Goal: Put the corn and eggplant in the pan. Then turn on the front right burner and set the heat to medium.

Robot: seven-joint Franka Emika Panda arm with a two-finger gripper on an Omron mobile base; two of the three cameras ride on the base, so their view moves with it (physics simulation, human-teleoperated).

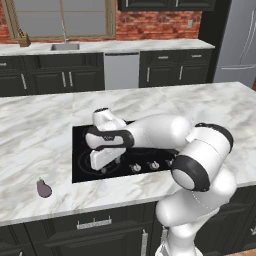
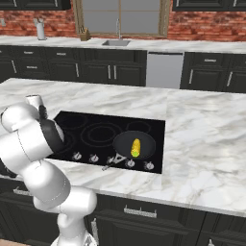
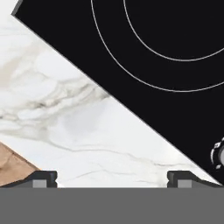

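The corn (image 2: 136, 147), a small yellow cob, lies inside the dark round pan (image 2: 150, 143), which sits on the front right burner with its short handle pointing toward the counter's front edge. A small dark purple eggplant (image 1: 44, 188) rests on the marble counter, left of the cooktop and near the front edge. My gripper (image 1: 106, 167) hangs over the cooktop's front left part, well right of the eggplant. In the hand view the gripper (image 3: 112, 179) is open, its tips wide apart with nothing between them, above the cooktop's edge and bare marble.
A black cooktop (image 2: 96, 127) is set into the marble island, with a row of knobs (image 2: 129, 163) along its front. One knob (image 3: 218, 155) shows at the hand view's right edge. Dark cabinets, a sink (image 1: 65, 46) and a dishwasher line the far wall.
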